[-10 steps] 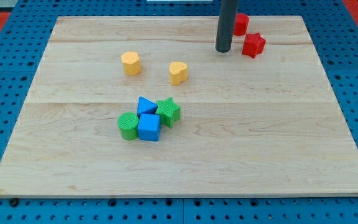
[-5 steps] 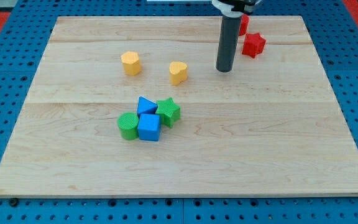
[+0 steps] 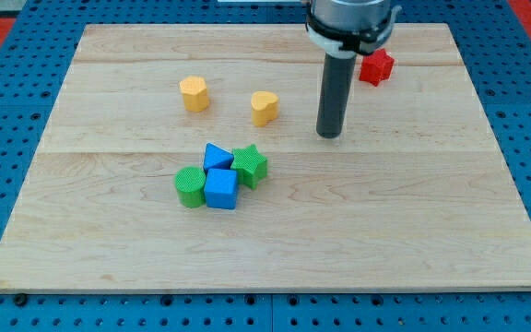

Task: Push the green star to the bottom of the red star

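Observation:
The green star (image 3: 250,166) lies near the board's middle, touching a blue triangular block (image 3: 217,156) and a blue cube (image 3: 221,188). The red star (image 3: 376,66) sits near the view's top right. My tip (image 3: 329,135) stands on the board between them, up and to the right of the green star and well apart from it, and below and left of the red star. The arm's body hides the area just left of the red star.
A green cylinder (image 3: 189,186) touches the blue cube on its left. A yellow hexagonal block (image 3: 194,93) and a yellow heart (image 3: 265,107) lie left of my tip. The wooden board (image 3: 109,240) sits on a blue pegboard.
My tip has moved toward the view's bottom, away from the red star and closer to the green star. A second red block near the top is now hidden by the arm. No block has moved.

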